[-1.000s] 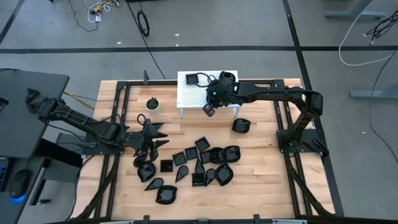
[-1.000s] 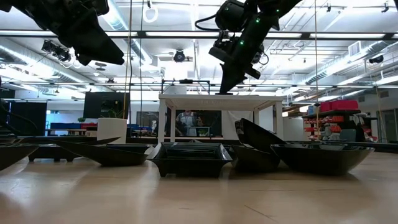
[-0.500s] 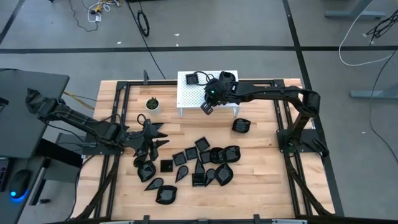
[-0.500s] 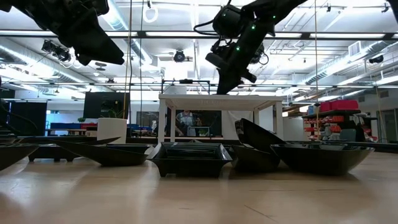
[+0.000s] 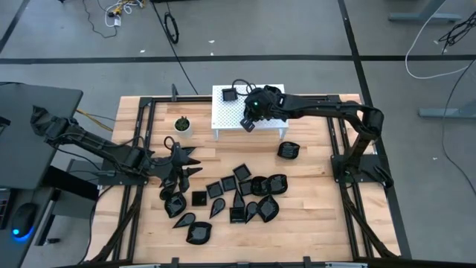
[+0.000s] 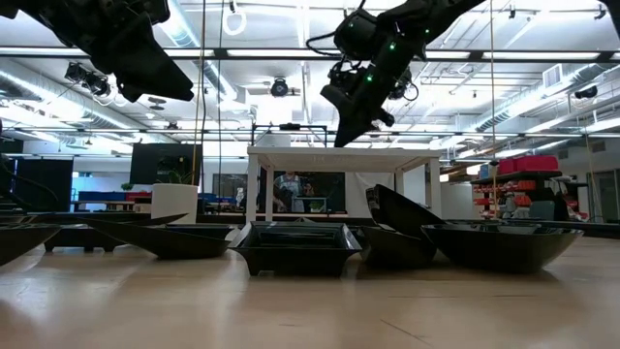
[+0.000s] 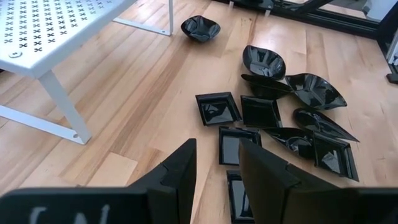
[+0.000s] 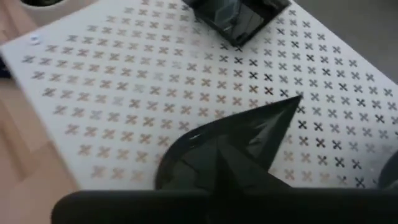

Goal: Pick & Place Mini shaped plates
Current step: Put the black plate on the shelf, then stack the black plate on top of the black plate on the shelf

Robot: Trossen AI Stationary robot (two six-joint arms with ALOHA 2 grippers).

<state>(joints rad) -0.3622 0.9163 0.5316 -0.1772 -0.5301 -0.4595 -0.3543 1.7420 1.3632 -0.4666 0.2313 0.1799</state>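
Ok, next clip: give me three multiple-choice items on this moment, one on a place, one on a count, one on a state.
1. Where is the right end effector?
A. Above the white perforated stand
B. Beside the potted plant
C. Over the plate pile

2. How many plates already lie flat on the stand?
A. None
B. One
C. Four

3. The right end effector is:
A. Empty and open
B. Shut on a teardrop plate
C. Holding the plant

Key: 1 A, high view shows it there. 2 B, one square plate sits at a corner. 3 B, right wrist view shows the plate gripped.
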